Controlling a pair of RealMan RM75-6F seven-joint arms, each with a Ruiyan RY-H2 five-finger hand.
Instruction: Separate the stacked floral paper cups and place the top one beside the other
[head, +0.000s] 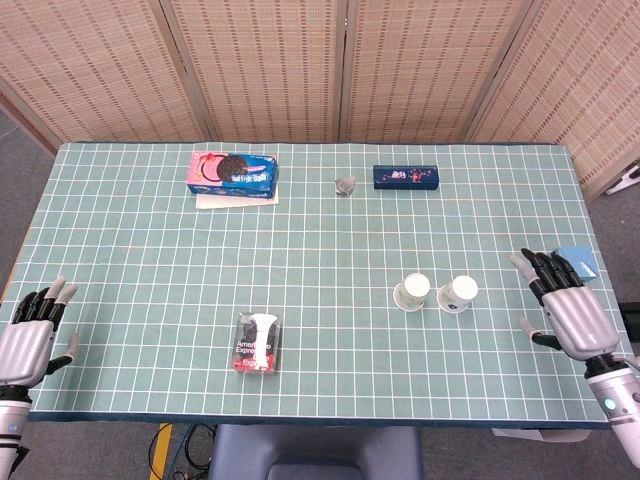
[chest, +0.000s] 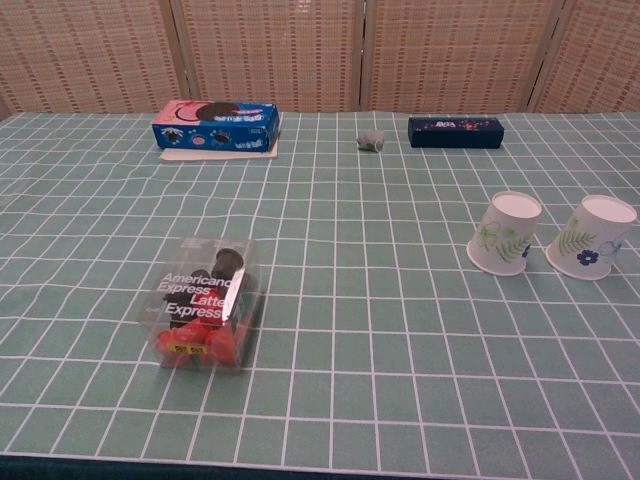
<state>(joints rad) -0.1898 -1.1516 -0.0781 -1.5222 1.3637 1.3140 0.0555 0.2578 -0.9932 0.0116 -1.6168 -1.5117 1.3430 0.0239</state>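
Two floral paper cups stand upside down side by side on the green gridded table, a small gap between them: one cup (head: 412, 292) (chest: 505, 233) on the left with green leaves, the other cup (head: 459, 294) (chest: 592, 236) on the right with a blue flower. My right hand (head: 563, 306) hovers at the table's right edge, well to the right of the cups, fingers spread and holding nothing. My left hand (head: 30, 334) sits at the front left corner, fingers apart and empty. The chest view shows neither hand.
A clear box of Americano Express Latte (head: 257, 343) (chest: 205, 302) lies front centre-left. At the back are an Oreo box (head: 233, 173) on white paper, a small grey object (head: 345, 185) and a dark blue box (head: 405, 177). A light blue box (head: 572, 259) sits behind my right hand.
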